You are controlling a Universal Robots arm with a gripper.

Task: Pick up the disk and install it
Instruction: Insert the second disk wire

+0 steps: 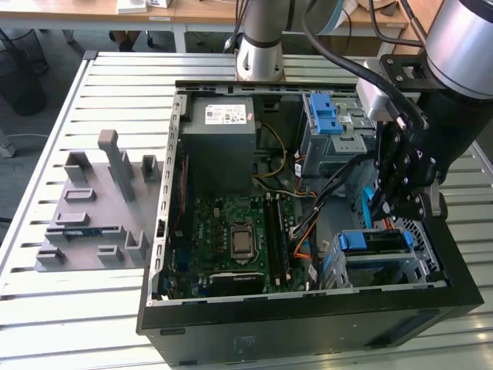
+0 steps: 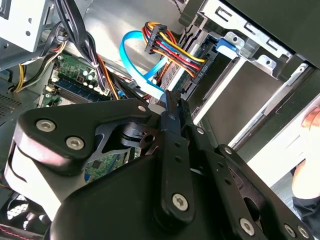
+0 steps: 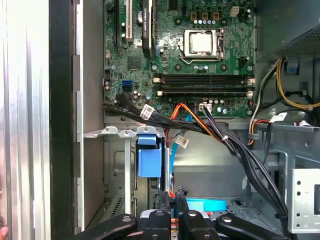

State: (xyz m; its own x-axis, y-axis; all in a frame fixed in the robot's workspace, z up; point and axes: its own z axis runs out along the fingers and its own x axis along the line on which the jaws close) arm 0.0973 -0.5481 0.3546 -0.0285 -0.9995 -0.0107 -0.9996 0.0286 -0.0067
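The disk [image 1: 375, 242] lies in the lower drive bay at the exterior view's right of the open computer case, with its blue carrier frame [image 2: 226, 44] around it. The carrier's blue tab [image 3: 149, 161] sits at the bay's edge nearest the motherboard. A bundle of red, yellow and black wires [image 2: 172, 47] is plugged into the disk's end. My gripper [image 1: 383, 210] hangs just above the bay, fingers together [image 2: 172, 102]. The end of a light-blue cable [image 2: 131, 60] lies right at the fingertips [image 3: 162, 199]. Whether it is pinched I cannot tell.
The case holds a motherboard [image 1: 235, 235], a grey power-supply box [image 1: 218, 139] and an upper drive cage with a blue latch [image 1: 323, 116]. Black cable bundles [image 3: 235, 145] cross toward the bay. A grey fixture plate [image 1: 96, 212] lies outside the case. A person's hand [image 2: 307, 150] is beside the case.
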